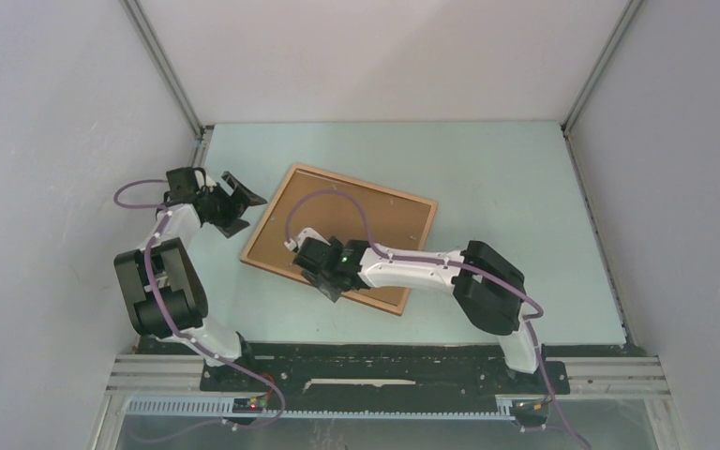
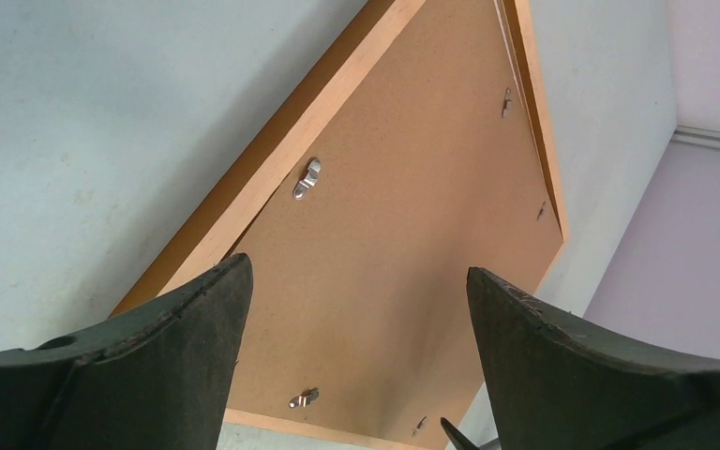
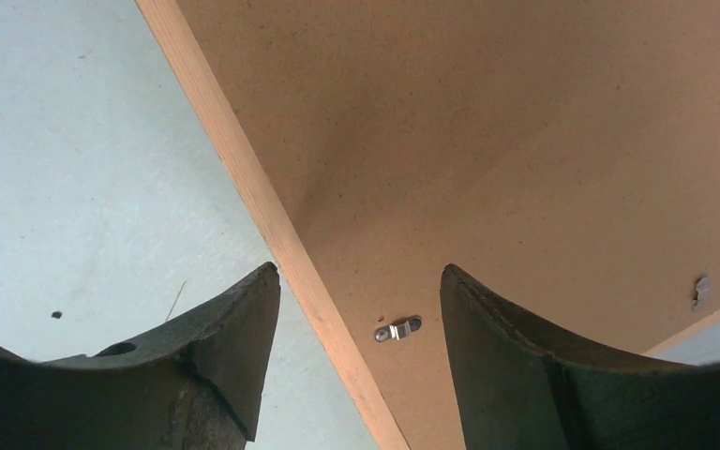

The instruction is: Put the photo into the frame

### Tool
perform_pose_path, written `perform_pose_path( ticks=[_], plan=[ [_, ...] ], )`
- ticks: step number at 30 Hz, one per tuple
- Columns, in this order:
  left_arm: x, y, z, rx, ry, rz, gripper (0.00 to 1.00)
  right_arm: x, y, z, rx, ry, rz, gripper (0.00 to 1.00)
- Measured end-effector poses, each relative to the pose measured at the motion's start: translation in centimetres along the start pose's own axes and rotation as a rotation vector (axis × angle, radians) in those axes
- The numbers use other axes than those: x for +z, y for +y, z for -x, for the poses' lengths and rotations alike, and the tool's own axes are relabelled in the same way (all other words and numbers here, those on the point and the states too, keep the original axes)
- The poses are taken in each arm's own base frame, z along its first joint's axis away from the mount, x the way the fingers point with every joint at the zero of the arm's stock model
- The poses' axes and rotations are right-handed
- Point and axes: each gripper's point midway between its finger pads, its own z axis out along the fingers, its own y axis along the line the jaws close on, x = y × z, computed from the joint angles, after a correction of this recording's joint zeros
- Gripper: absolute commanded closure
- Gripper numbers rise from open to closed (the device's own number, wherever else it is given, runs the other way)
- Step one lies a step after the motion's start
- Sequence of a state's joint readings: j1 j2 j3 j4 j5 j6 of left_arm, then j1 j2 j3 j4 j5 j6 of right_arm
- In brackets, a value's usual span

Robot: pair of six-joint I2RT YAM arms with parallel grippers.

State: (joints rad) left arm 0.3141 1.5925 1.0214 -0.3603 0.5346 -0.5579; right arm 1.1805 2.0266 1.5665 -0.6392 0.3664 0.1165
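Top external: frame [image 1: 364, 183] back-up, backing board [image 1: 389, 234] inside; left pincer [image 2: 356, 281] apart beside it, right pincer [image 3: 361, 281] apart over edge.

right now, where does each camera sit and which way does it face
top external: above and behind the bases, looking down at the table; both arms show, left pincer by the frame, right pincer over it.
left wrist: on the left wrist, looking across the backing board; its open fingers show.
right wrist: on the right wrist, looking down at the frame's edge and a clip; its open fingers show.
shared: both wrist views show the backing board inside the frame.
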Motion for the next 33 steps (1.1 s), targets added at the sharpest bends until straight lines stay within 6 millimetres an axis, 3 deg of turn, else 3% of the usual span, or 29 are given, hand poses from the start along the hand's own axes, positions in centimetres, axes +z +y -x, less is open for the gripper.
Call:
perform_pose_path(
  ticks=[6, 10, 20, 28, 33],
  plan=[
    [0.0, -0.2, 0.1, 0.003, -0.002, -0.012, 0.10, 0.9, 0.4, -0.5, -0.007, 0.021, 0.026, 0.22],
    [0.0, -0.5, 0.1, 0.006, -0.001, -0.024, 0.10, 1.0, 0.6, -0.3, -0.008, 0.014, 0.033, 0.22],
    [0.0, -0.6, 0.3, 0.006, -0.008, -0.030, 0.10, 2.3, 0.4, -0.9, 0.050, 0.039, 0.026, 0.43],
    [0.0, -0.7, 0.5, 0.009, -0.013, -0.036, 0.10, 2.9, -0.7, -0.3, 0.133, 0.035, 0.057, 0.27],
    [0.2, -0.6, 0.4, 0.007, -0.012, -0.033, 0.10, 2.9, -0.8, 0.0, 0.138, 0.025, 0.054, 0.26]
  ],
)
